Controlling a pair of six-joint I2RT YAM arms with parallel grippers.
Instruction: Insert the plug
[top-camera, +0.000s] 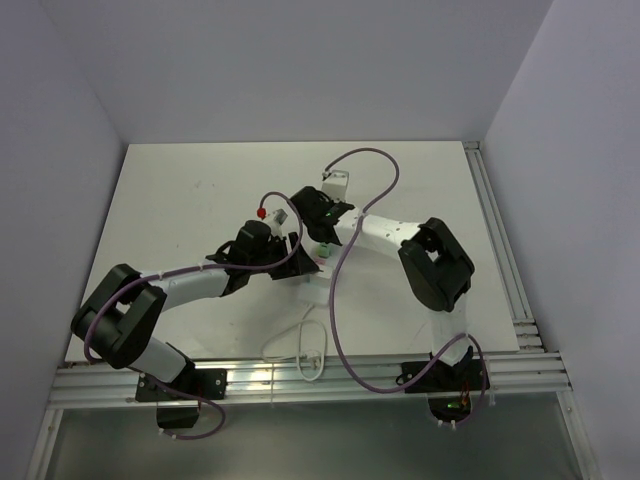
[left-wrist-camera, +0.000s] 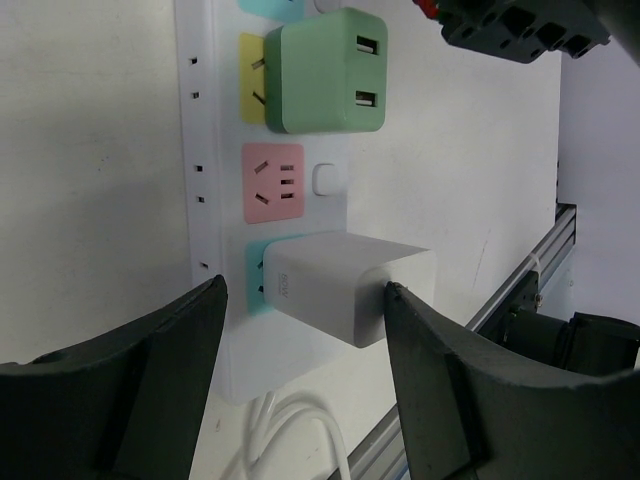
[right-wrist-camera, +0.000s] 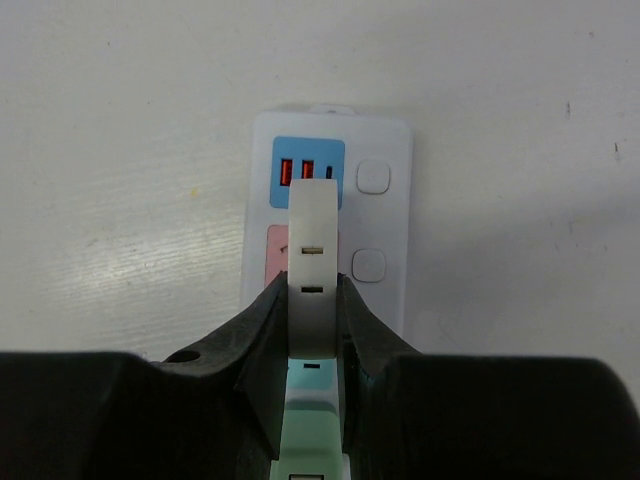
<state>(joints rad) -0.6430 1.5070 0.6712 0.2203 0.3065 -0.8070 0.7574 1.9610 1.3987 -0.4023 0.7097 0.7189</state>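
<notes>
A white power strip (right-wrist-camera: 385, 220) with coloured sockets lies mid-table (top-camera: 312, 290). My right gripper (right-wrist-camera: 313, 290) is shut on a slim white plug (right-wrist-camera: 313, 235) and holds it over the far pink socket (right-wrist-camera: 275, 255), just below the blue USB socket (right-wrist-camera: 308, 165). In the left wrist view a green adapter (left-wrist-camera: 320, 70) sits in the yellow socket, a pink socket (left-wrist-camera: 272, 183) is bare, and a white adapter (left-wrist-camera: 345, 285) sits in the teal one. My left gripper (left-wrist-camera: 305, 292) is open, its fingers either side of that white adapter, one tip resting against it.
The strip's white cable (top-camera: 300, 350) loops toward the near rail (top-camera: 300, 375). A small white-grey camera housing sits on my right wrist. Purple arm cables (top-camera: 385, 165) arc over the middle. Both grippers (top-camera: 305, 230) crowd together above the strip.
</notes>
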